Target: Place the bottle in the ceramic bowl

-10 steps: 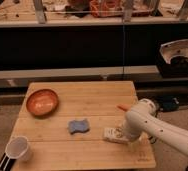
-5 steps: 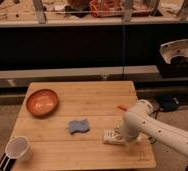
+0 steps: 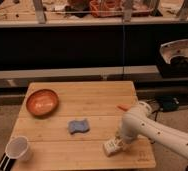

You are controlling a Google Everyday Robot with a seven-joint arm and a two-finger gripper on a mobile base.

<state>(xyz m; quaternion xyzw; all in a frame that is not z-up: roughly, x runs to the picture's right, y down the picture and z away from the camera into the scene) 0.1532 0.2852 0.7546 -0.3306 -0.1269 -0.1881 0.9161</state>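
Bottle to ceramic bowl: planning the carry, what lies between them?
Camera view: a blue sponge lies between the bottle and ceramic bowl; the pincer is at the bottle.

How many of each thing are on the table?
Bowl: 1
Sponge: 1
Cup: 1
Bottle: 1
Small orange thing: 1
Claw: 1, down at the bottle
Total: 5, without the claw
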